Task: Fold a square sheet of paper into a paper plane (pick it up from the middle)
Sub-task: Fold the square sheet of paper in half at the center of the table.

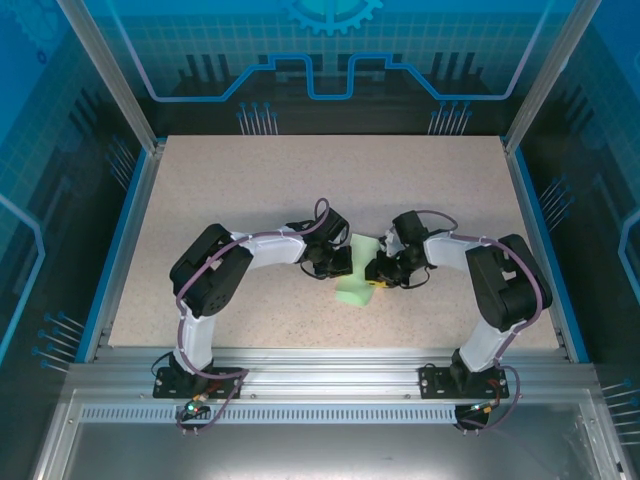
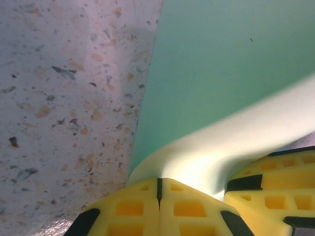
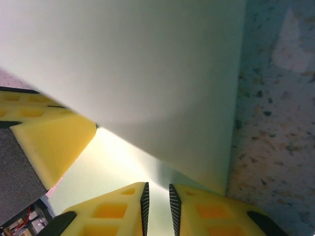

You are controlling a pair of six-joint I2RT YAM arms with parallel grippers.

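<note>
Top external: the square sheet of paper (image 1: 352, 292) lies on the table (image 1: 250, 190), long axis far-to-near, with one flap curled up. The left gripper (image 1: 342, 262) sits at the sheet's left edge — clenched, the curl pinched at its tips. The right gripper (image 1: 376, 272) sits at the sheet's right edge — jaws a narrow slit apart; I cannot tell if it grips. Both arms are equally near; the coming crease likely follows that axis.

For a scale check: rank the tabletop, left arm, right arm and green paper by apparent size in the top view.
1. tabletop
2. left arm and right arm: alike, so tied
3. green paper
</note>
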